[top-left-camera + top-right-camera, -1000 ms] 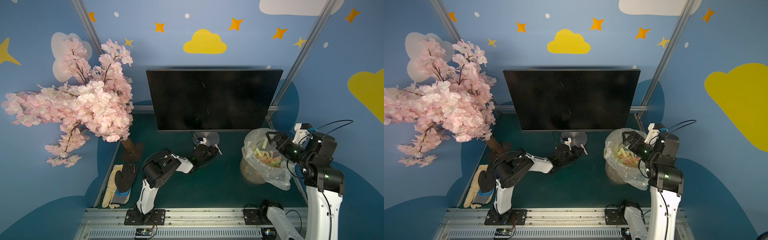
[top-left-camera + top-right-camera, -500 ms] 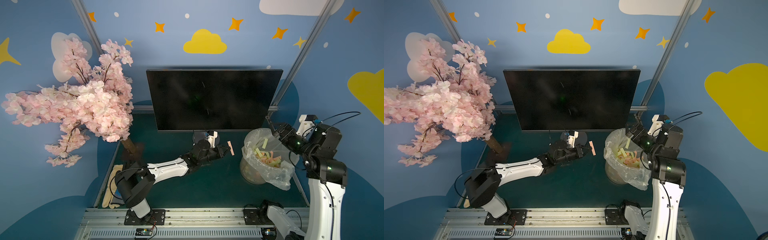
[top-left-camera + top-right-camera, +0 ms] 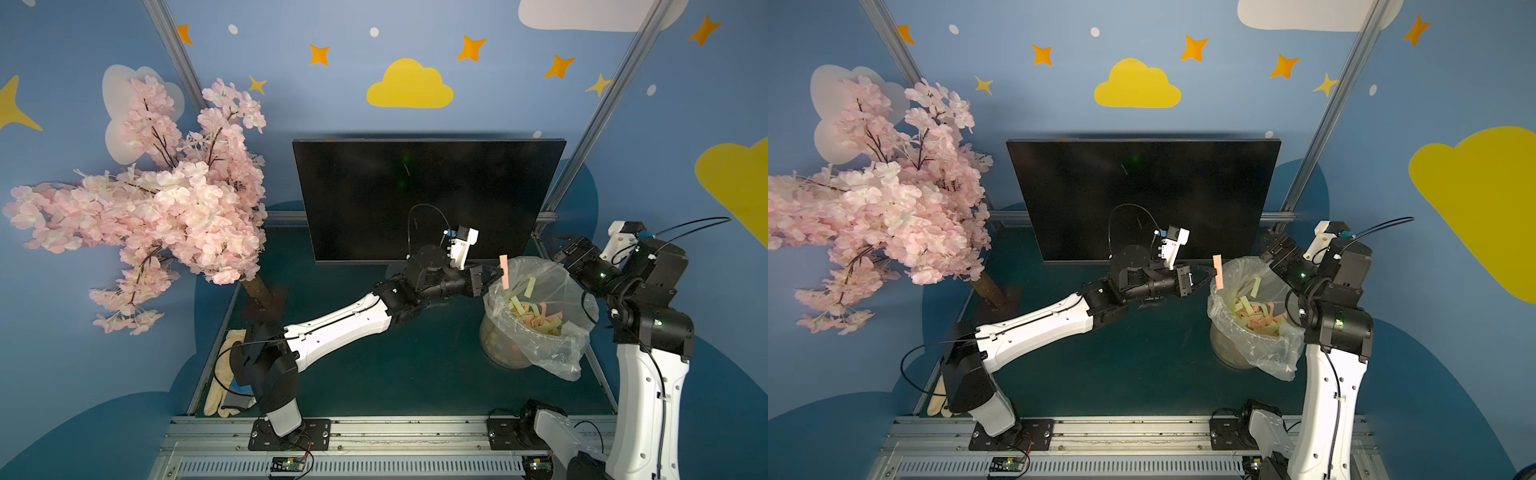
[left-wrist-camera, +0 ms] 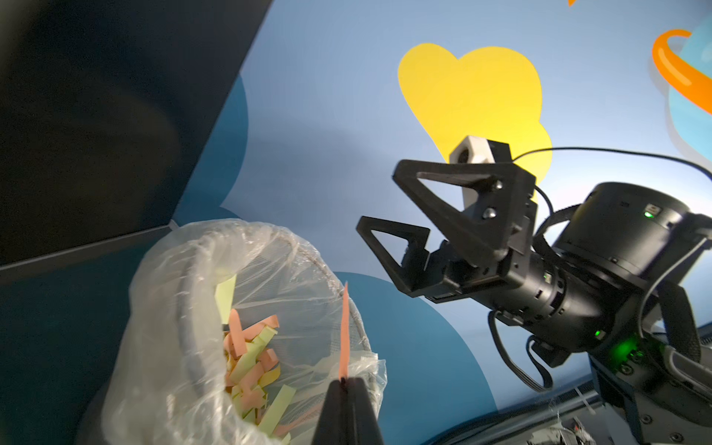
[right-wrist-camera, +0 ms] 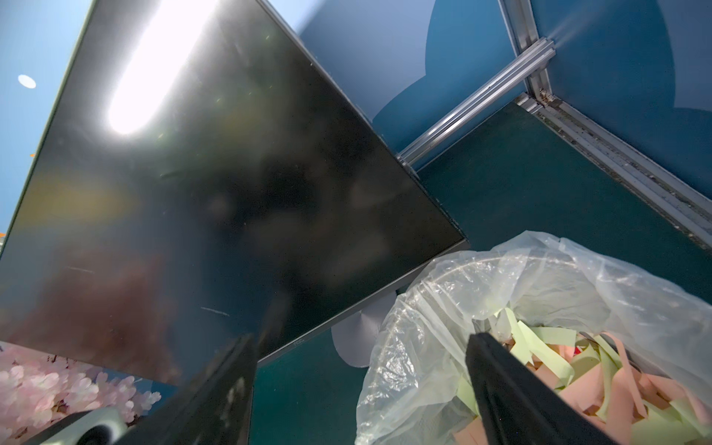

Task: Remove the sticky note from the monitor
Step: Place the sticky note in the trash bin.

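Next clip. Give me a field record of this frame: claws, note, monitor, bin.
left claw: shut on the orange sticky note, at the rim of the waste bin
right claw: open, empty, near the bin
monitor: screen dark, no note seen on it
waste bin: clear liner, holds orange and green paper strips
task stage: note off monitor, not yet dropped

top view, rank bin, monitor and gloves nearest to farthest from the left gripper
1. bin: right in front of the left gripper, which pinches the sticky note; right side.
2. monitor: just behind, at the back.
3. gloves: far off, front left edge.
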